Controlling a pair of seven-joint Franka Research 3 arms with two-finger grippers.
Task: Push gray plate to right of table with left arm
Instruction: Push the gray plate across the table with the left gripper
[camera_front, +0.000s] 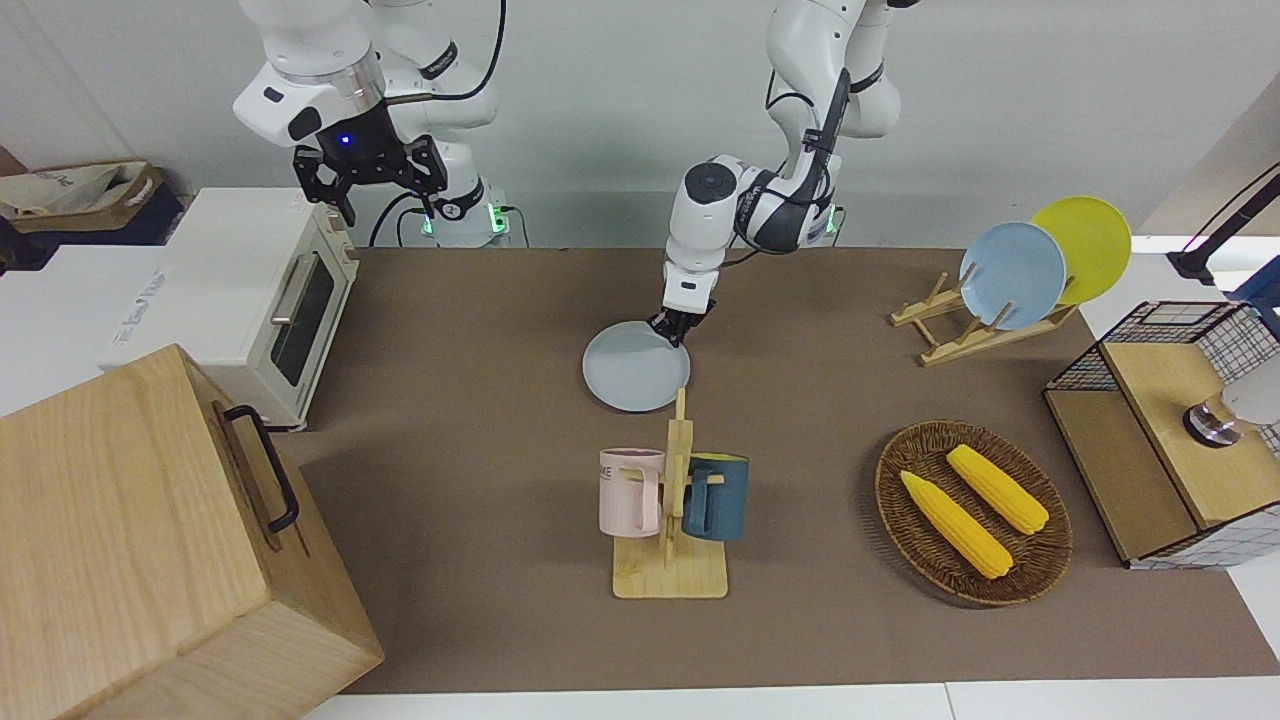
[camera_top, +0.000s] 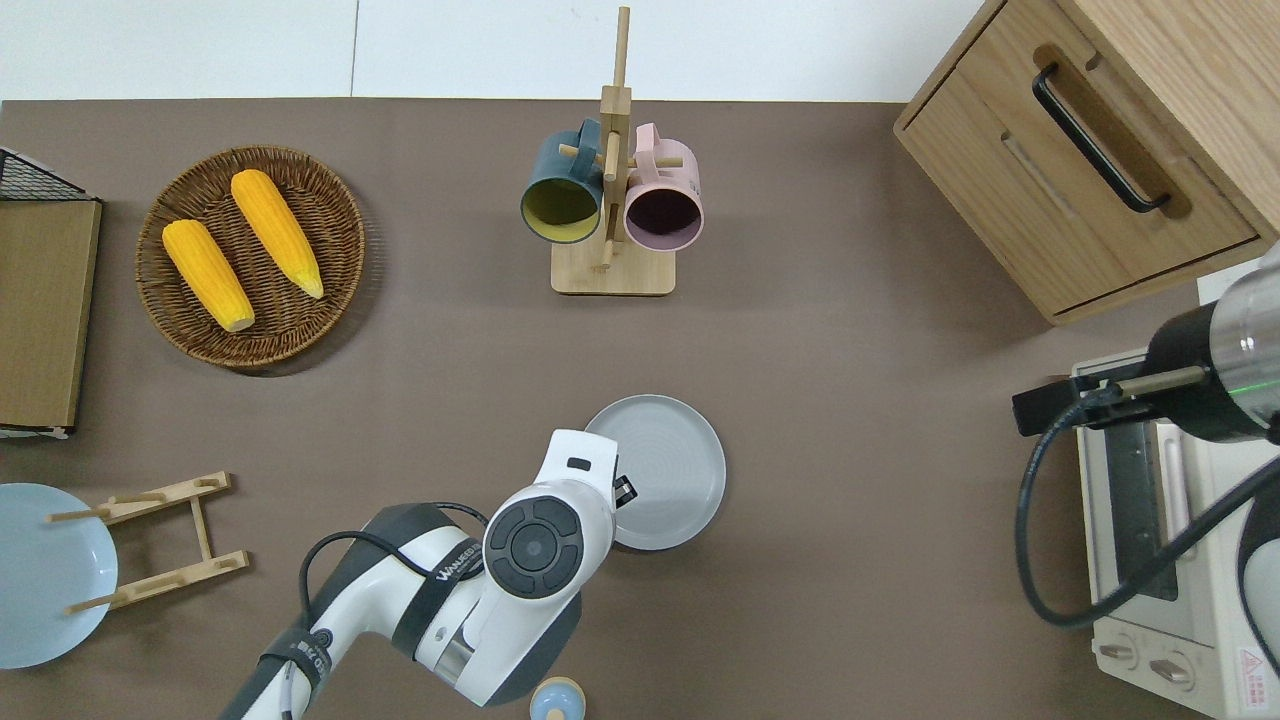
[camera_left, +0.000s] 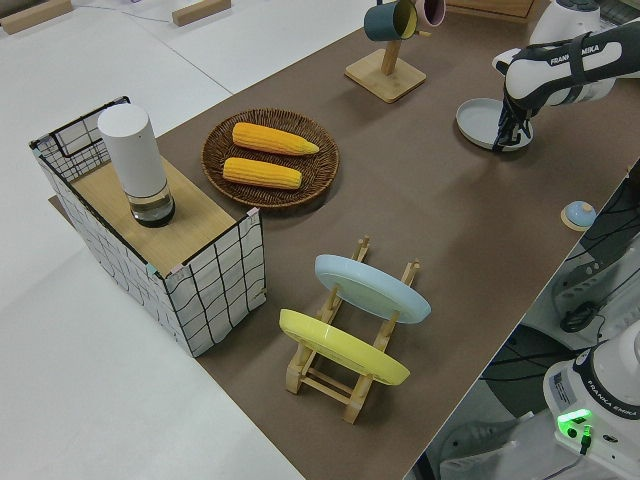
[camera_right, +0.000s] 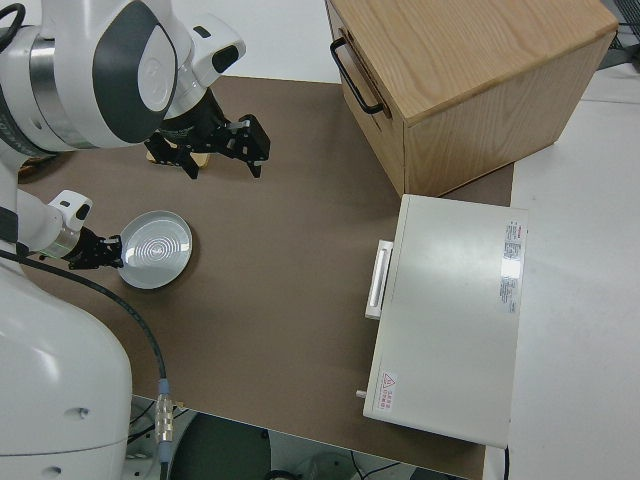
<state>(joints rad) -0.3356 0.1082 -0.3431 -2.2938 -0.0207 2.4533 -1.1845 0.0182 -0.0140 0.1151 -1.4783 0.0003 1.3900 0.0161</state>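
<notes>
The gray plate (camera_front: 630, 368) lies flat on the brown table (camera_front: 470, 420) near its middle, nearer to the robots than the mug rack (camera_front: 672, 500). It also shows in the overhead view (camera_top: 672, 465), the left side view (camera_left: 482, 118) and the right side view (camera_right: 158, 250). My left gripper (camera_front: 673, 331) is down at the plate's rim, on the edge toward the left arm's end, with its fingers together and holding the rim. It also shows in the overhead view (camera_top: 622, 491). My right gripper (camera_front: 370, 182) is open and empty, and that arm is parked.
A wicker basket (camera_front: 1040, 560) with two corn cobs and a wooden rack with a sky-blue plate (camera_front: 1012, 275) and a yellow plate stand toward the left arm's end. A toaster oven (camera_front: 270, 300) and a wooden cabinet (camera_front: 150, 540) stand toward the right arm's end. A small blue bell (camera_top: 557, 700) sits near the robots.
</notes>
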